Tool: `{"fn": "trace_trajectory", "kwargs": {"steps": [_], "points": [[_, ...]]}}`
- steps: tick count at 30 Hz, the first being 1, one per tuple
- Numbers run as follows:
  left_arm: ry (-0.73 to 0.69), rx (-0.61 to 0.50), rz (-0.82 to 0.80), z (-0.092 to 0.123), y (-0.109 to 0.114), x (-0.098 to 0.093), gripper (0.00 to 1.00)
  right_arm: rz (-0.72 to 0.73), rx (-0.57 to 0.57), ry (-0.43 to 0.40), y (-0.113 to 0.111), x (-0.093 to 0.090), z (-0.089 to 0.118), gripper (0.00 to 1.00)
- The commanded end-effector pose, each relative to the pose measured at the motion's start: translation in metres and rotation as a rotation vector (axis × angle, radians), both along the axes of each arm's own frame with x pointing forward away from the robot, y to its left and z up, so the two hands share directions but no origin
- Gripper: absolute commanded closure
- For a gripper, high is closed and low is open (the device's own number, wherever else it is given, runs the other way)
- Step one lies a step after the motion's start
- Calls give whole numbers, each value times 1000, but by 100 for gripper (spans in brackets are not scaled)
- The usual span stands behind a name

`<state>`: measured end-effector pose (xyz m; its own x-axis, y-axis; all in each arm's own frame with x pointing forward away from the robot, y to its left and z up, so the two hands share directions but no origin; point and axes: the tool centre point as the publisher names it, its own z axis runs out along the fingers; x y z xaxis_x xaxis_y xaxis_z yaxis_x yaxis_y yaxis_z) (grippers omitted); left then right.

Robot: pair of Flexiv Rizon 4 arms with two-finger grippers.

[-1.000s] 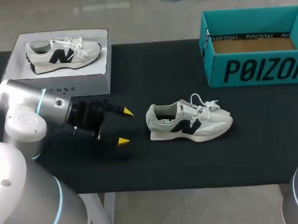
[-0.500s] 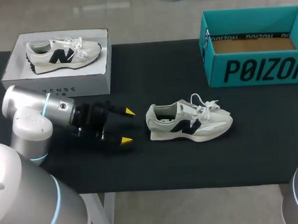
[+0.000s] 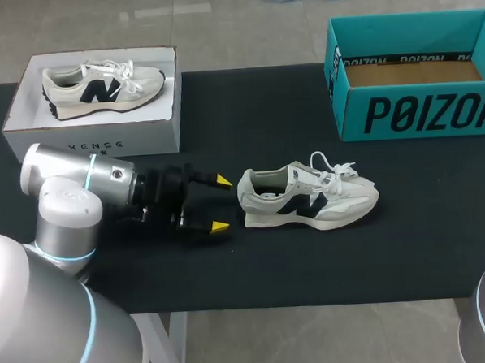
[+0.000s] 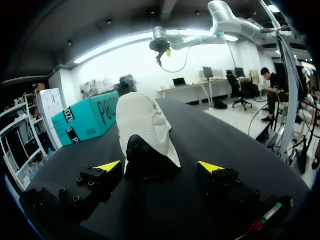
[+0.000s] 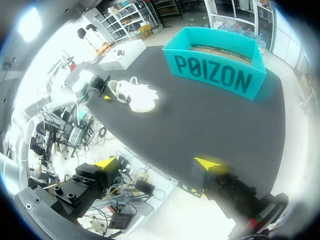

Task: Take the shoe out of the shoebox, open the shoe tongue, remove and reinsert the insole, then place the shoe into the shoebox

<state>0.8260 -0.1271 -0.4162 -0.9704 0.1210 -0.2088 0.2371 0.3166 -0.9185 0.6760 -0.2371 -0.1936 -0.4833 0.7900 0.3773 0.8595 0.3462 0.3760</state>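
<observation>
1. Black table (image 3: 255,262) underneath it all.
2. Teal shoebox (image 3: 418,111) far right, open on top, brown floor showing inside.
3. White box (image 3: 93,132) far left, second sneaker (image 3: 103,87) lying on its top.
4. Left arm (image 3: 80,186) in low from the left, just in front of the white box.
5. Shoe (image 3: 308,198) out mid-table, upright on its sole, laces loose, well apart from the teal shoebox.
6. Left gripper (image 3: 222,204) spread wide, lined up on the heel, just short of touching.
7. Right gripper (image 5: 157,163) spread too, gripping nothing, well away from the shoe.
</observation>
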Motion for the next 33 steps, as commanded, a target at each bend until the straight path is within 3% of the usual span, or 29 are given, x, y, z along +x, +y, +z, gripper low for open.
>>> {"fn": "trace_trajectory", "kwargs": {"steps": [1, 33], "points": [[1, -12, -3, -7, -11, 6, 0, -2, -3, -1, 0, -1, 0, 0], [9, -31, -13, -10, -52, 20, 0, -2, -3, -1, 0, -1, 0, 0]]}}
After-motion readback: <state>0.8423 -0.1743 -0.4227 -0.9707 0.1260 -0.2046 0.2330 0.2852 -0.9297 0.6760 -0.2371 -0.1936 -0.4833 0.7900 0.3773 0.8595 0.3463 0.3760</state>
